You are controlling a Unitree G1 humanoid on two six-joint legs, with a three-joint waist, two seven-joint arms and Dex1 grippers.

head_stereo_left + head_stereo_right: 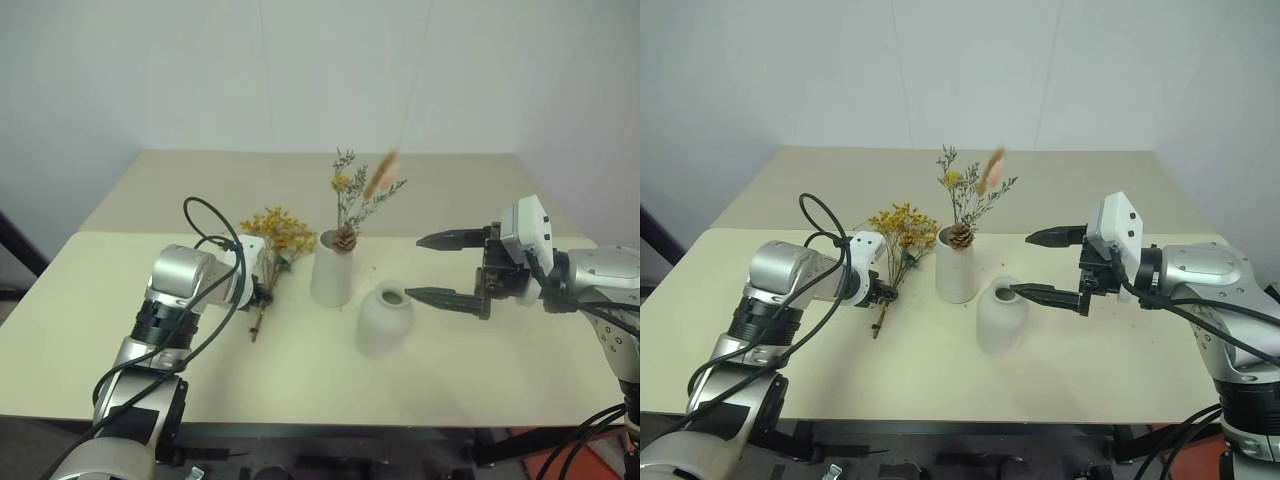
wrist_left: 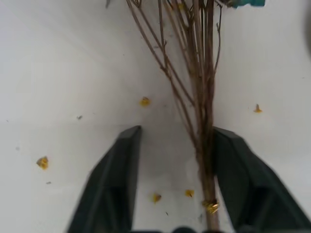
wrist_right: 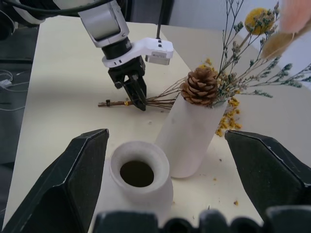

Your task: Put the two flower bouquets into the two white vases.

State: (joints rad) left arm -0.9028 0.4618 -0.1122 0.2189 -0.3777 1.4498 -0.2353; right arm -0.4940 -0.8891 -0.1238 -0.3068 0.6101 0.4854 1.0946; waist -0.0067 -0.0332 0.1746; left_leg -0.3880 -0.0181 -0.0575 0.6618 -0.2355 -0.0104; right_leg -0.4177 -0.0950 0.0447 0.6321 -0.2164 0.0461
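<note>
**Brittle stems under the left jaws, one vase waiting empty**

The yellow bouquet (image 1: 277,232) lay flat on the table (image 1: 120,300), its blossoms close beside the tall vase (image 1: 331,268) and its bare stems trailing toward the robot. The left gripper (image 2: 175,184) was down over those stems near their cut ends, jaws straddling the bundle. In the left wrist view one finger pressed against the stems while the other stood off with bare tabletop between — part-closed, not yet clamped, so nothing was gripped.

The pinecone bouquet (image 1: 346,238) already stood in the tall vase, sprigs and pinkish plume rising above the rim. The squat vase (image 1: 385,318) sat just in front and to the right of it, empty, its narrow mouth dark in the right wrist view.

The right gripper (image 1: 452,270) hovered beside the squat vase with fingers spread wide and holding nothing.

By my reading the bunch would weigh almost nothing, yet it was dry and brittle: yellow crumbs were scattered over the table around the stems. The stems were thin, stiff and loosely gathered, likely to splay or slip singly from a partial pinch. The low stalk — where the jaws sat — looked the soundest hold, taken gently, keeping the head untouched. The narrow neck would need the stems held together and entered nearly upright.
</note>
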